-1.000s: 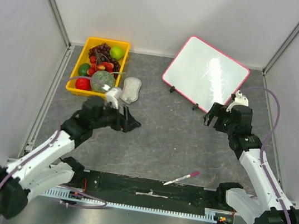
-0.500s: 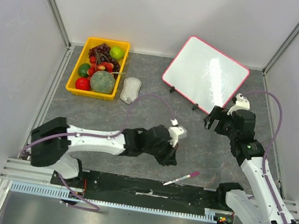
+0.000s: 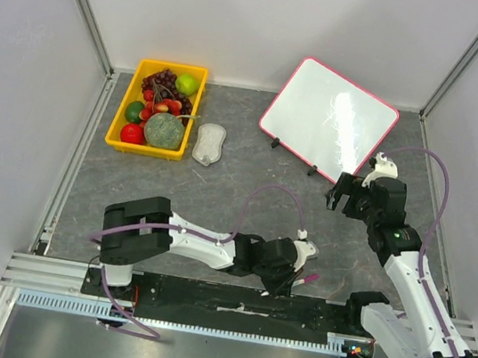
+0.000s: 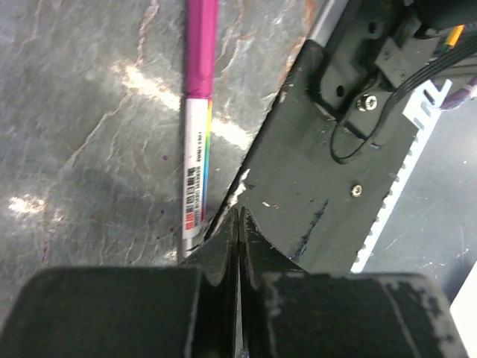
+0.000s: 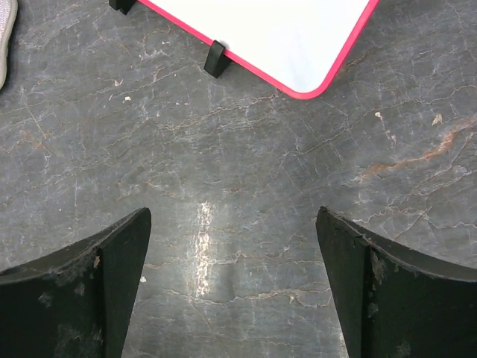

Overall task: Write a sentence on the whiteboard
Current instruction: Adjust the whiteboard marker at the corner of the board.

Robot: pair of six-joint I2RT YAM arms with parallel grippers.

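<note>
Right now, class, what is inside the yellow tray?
Fruit fills the tray: dark grapes, a green fruit, a netted melon, a red fruit and smaller red pieces. The tray floor and anything under the pile are covered.

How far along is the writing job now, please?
Nothing looks done: the whiteboard shows no writing. In hand: the left gripper is down beside the marker, jaws shut, not holding it. The right gripper hangs open near the board's corner. Remaining: grasp the marker and write the sentence.
</note>
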